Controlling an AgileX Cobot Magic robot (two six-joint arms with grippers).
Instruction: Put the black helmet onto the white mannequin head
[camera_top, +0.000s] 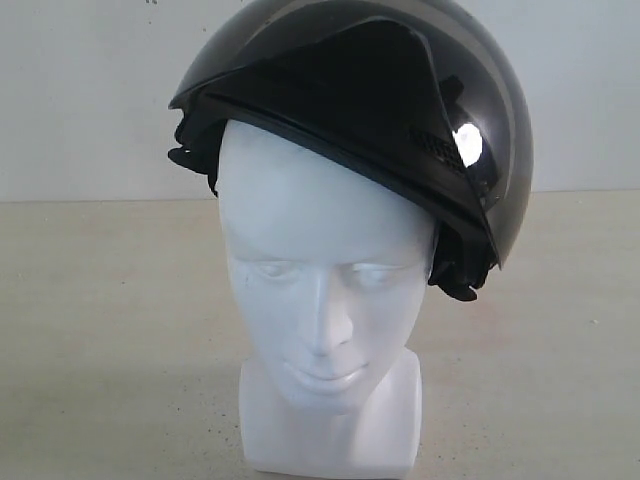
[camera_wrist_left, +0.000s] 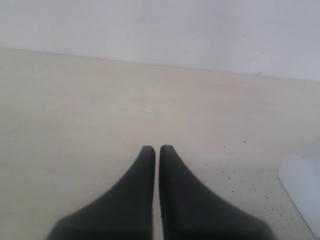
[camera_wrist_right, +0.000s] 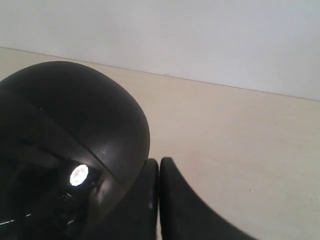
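The black helmet (camera_top: 370, 110) sits on top of the white mannequin head (camera_top: 325, 300), tilted, with its lower side toward the right of the exterior view. Its dark visor rim slants across the forehead. Neither gripper shows in the exterior view. In the right wrist view my right gripper (camera_wrist_right: 159, 162) is shut with nothing in it, right beside the helmet (camera_wrist_right: 70, 140); whether they touch I cannot tell. My left gripper (camera_wrist_left: 157, 148) is shut and empty over the bare table, with the head's white base (camera_wrist_left: 302, 185) off to one side.
The beige table (camera_top: 100, 320) runs back to a white wall (camera_top: 90, 90). Small dark specks dot the table surface (camera_wrist_left: 235, 185) near the left gripper.
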